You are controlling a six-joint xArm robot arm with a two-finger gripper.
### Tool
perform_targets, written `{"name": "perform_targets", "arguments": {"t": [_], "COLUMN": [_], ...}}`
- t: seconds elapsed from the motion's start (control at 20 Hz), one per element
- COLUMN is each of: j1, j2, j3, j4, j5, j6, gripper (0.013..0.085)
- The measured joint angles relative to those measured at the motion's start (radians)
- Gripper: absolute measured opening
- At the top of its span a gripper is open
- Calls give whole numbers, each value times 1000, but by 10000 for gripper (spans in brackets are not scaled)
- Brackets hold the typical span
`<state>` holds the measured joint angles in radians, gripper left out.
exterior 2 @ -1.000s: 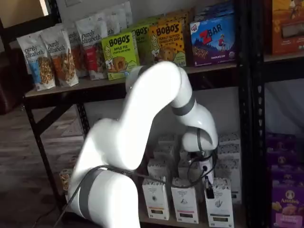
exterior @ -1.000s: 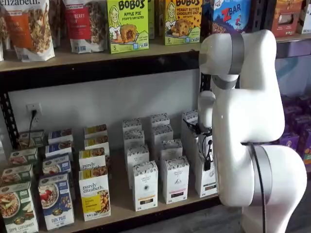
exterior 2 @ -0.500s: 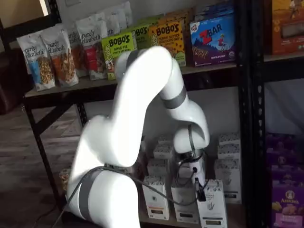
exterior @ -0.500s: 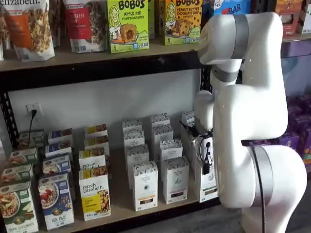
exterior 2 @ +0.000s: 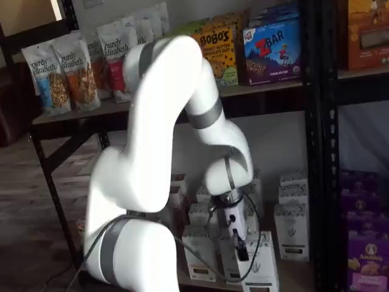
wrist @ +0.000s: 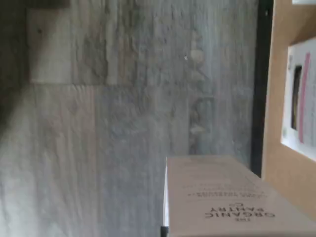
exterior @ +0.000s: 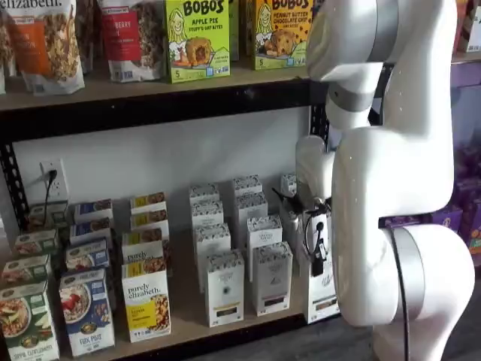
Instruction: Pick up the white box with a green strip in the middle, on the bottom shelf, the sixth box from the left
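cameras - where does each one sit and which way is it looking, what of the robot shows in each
Wrist view: on the wrist, turned sideways, looking at grey floor, the bottom shelf edge and the white box; no fingers visible.
Shelf view: frontal to the shelves; arm at right, gripper on the white box, fingers unclear.
Shelf view: angled from the right; arm fills the centre, gripper.
Both shelf views share the Bobo's boxes and the white box.

Pale tan bottom shelf (exterior: 188, 320) edged by a black rail, rows of tall white cartons (exterior: 224, 287) standing on it, yellow-labelled purely elizabeth boxes (exterior: 146, 299) beside them, colourful cereal boxes (exterior: 86, 310) at its end
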<state>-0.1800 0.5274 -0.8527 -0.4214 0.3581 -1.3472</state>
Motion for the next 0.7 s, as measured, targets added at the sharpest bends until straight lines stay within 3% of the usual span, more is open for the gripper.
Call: {"name": "perform_targets", "arguments": {"t": [0.1, 0.2, 0.25, 0.55, 0.7], "j1": [18, 32, 44, 99, 113], "j2": [-53, -107, -137, -272, -306], "j3": [42, 83, 101, 160, 168], "j4": [37, 15, 27, 139, 168], "j5": [16, 24, 37, 130, 162], "j6": [-18, 15, 14, -43, -57], "gripper": [450, 450, 450, 450, 450]}}
